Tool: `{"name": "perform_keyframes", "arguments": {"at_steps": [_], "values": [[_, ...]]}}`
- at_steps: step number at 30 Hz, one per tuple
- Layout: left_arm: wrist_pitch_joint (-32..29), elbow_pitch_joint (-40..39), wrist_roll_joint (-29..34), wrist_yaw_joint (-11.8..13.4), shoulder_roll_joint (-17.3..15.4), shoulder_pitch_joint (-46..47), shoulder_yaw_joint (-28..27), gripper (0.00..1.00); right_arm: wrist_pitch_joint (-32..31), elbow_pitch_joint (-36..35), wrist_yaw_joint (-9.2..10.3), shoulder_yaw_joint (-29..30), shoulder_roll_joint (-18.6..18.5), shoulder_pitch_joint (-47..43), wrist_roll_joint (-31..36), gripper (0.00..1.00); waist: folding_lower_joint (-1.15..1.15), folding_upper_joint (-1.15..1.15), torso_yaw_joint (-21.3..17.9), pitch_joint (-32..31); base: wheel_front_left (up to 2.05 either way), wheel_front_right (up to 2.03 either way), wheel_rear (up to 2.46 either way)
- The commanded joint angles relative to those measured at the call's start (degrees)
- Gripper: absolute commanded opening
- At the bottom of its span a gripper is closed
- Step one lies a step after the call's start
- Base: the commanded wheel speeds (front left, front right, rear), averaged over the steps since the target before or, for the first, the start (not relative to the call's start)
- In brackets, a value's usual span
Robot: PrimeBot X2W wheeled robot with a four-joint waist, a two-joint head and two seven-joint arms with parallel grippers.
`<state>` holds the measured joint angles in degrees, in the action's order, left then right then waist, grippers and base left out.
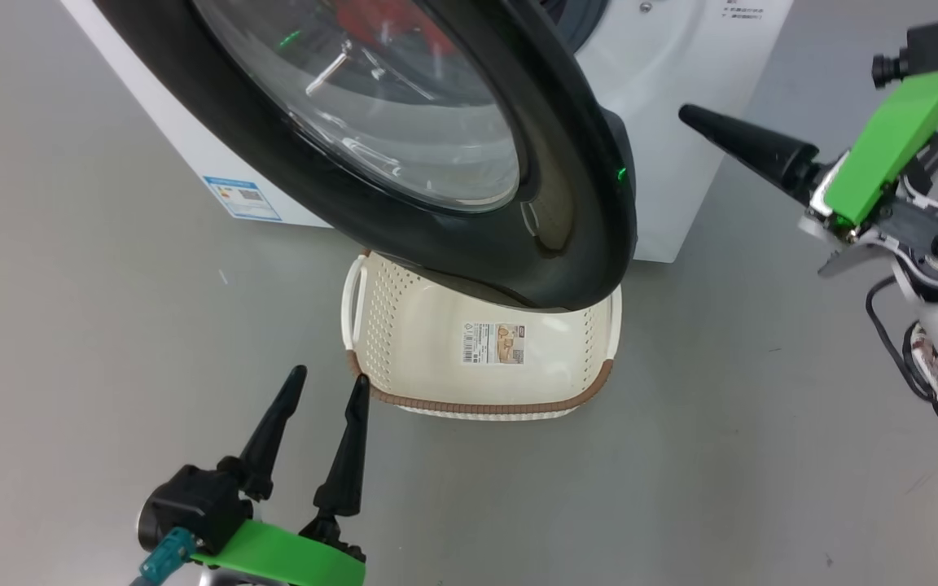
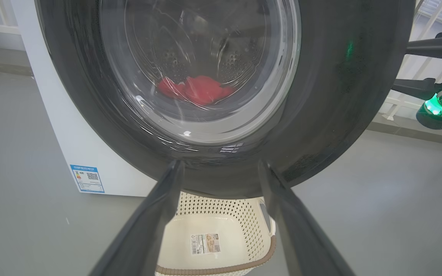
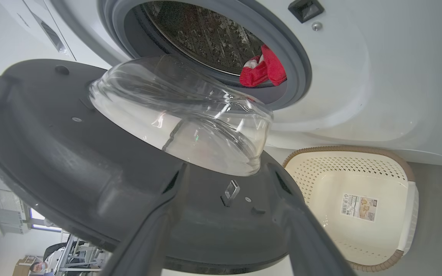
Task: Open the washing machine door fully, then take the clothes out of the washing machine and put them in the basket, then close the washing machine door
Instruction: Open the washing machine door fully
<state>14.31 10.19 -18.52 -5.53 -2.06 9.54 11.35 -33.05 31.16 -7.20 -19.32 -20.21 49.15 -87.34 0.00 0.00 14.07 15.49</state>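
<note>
clothes (image 3: 263, 69) are lying at the lip of the drum (image 3: 205, 38) in your right wrist view (head view is blurring them behind the door (image 1: 575, 163), hanging ajar over the basket (image 1: 477, 407)); left gripper (image 1: 330, 376) and right gripper (image 3: 225, 168) are standing wide, gripping nothing.

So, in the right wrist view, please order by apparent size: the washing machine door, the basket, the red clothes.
1. washing machine door, largest, but also nearest the camera.
2. basket.
3. clothes, smallest, but farthest away.
</note>
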Motion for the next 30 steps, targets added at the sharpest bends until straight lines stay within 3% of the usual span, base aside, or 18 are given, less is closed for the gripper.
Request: {"name": "perform_keyframes", "arguments": {"at_steps": [1, 19, 30], "values": [[0.7, -1.2, 0.7, -0.2, -0.8, 0.1, -2.1, 1.00, 0.9, -2.1, -0.29, -0.1, -0.5, -1.8, 0.8, 1.00, 0.00, 0.00, -0.3, -0.1, 0.00, 0.00, 0.00], [0.7, -1.3, 0.9, -0.2, -0.8, -0.4, -3.8, 1.00, 12.5, -9.0, -0.29, -2.9, -6.1, -15.0, 6.5, 1.00, 0.00, 0.00, -2.4, 0.0, 0.00, 0.00, 0.00], [0.7, -1.1, 1.0, -0.2, -0.8, -0.7, -4.7, 1.00, 28.1, -13.6, -0.29, -9.3, -9.4, -21.5, 15.6, 1.00, 0.00, 0.00, -3.6, -0.3, 0.00, 0.00, 0.00]]}}
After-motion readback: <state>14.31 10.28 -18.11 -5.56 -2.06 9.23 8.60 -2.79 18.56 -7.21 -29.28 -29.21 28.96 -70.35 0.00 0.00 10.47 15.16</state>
